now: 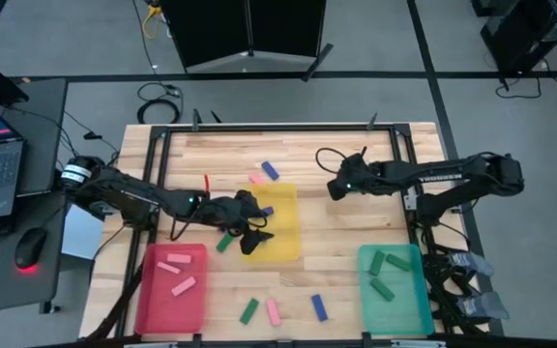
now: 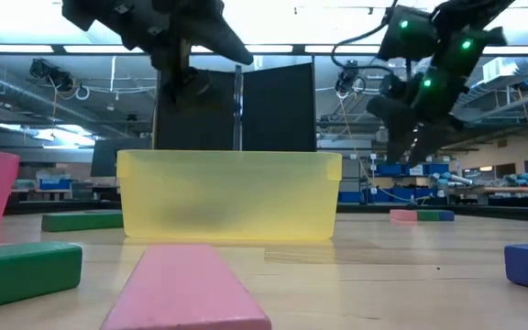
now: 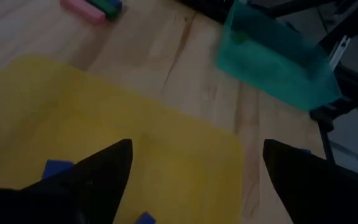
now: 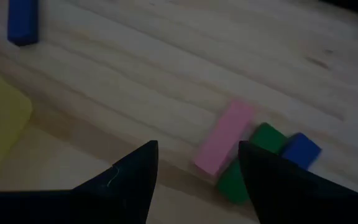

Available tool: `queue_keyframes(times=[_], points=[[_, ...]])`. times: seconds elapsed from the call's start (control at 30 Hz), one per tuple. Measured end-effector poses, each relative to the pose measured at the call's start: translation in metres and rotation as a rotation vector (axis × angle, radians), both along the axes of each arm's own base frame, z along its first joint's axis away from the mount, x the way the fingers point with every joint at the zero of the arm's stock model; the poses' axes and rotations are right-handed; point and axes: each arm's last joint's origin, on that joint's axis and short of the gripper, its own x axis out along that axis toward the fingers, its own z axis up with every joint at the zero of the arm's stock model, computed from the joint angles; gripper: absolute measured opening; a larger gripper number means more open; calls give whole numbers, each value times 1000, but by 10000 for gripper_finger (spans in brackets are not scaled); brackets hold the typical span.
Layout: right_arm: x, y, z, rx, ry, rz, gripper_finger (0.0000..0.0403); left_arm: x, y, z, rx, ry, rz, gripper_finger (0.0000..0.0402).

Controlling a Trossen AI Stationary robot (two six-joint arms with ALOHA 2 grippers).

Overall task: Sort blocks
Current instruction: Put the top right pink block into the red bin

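Hovering over the yellow tray [image 1: 280, 253], your left gripper [image 1: 251, 232] has its fingers spread wide and empty, so you look to be between a drop and the next pick. Blocks lie in all three trays, though the blue bits in the yellow one are hard to make out; loose ones [image 1: 272, 311] remain on the table [image 1: 337, 222]. Your right gripper [image 4: 194, 171], fingers parted and empty, hangs above a pink block [image 4: 222, 137], so lower it squarely.

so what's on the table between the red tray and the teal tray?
High view: three loose blocks on bare wood between the red tray and teal tray: green, pink, blue.
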Motion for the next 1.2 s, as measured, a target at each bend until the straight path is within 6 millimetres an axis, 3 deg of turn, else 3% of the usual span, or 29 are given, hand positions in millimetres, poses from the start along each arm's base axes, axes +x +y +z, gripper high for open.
queue_keyframes(times=[0.33,0.53,0.73,0.93,1.13,1.2], points=[[10,-25,-35,104,126,-33,276,1,-2,1,2,-16,-7,350],[18,-35,-55,141,146,-55,271,-2,-2,2,-2,-3,-24,344],[20,-44,-69,174,161,-101,256,-17,2,18,16,-11,-3,339],[21,-49,-75,198,163,-108,214,-42,6,40,74,-32,45,339],[21,-49,-70,183,155,-72,113,-70,11,59,132,-58,122,339],[21,-48,-68,169,155,-54,113,-79,13,65,149,-65,161,339]])
